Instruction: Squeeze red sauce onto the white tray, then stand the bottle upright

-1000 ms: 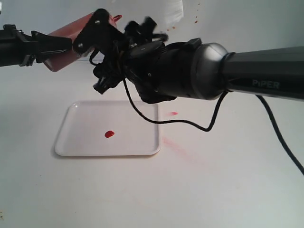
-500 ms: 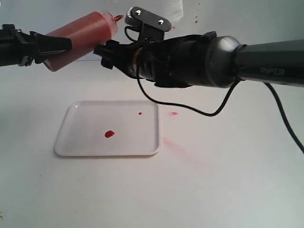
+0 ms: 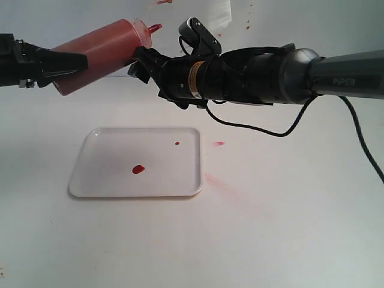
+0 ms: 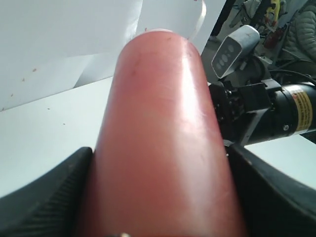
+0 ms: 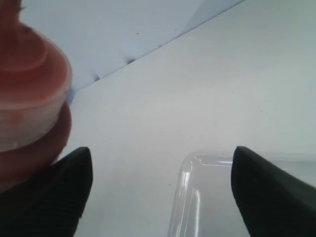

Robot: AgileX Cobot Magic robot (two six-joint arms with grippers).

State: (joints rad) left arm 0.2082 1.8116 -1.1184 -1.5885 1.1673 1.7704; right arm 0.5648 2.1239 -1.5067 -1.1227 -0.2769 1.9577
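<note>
**Q:** Setting, biggest items first?

**A:** White table (image 3: 288, 240). My right arm (image 3: 270, 75) reaches in from the right, high over it. The sleeve lettering (image 3: 336, 81) reads "PiPER". The white tray (image 3: 102, 180) lies flat left of centre, about mid-depth, its long side running left to right.

**Q:** The bottle: where is it, and which way does it point?

**A:** The bottle (image 3: 99, 53) is in the air at far left, well above the tray. Its long axis is tilted, closer to level than upright. The base is low on the left. The nozzle (image 3: 155, 27) is high on the right and points up and right. The body shows orange-red along its whole length.

**Q:** Your hands?

**A:** My left gripper (image 4: 160, 158) is clamped across the bottle's body, a finger pressed on each side. My right gripper (image 5: 162, 153) is spread wide with nothing between the fingers. It sits at the bottle's cap end, one finger just beside the shoulder. Contact not resolved.

**Q:** Any other writing?

**A:** A yellow label (image 3: 193, 75) on my right wrist, print too small to read.

**Q:** What is in the tray?

**A:** Red sauce (image 3: 138, 170): one blob near the middle, and a smaller drop (image 3: 177, 143) toward the far right corner. On the table right of the tray there is a pink spot (image 3: 219, 143) and a faint smear (image 3: 222, 183).
</note>
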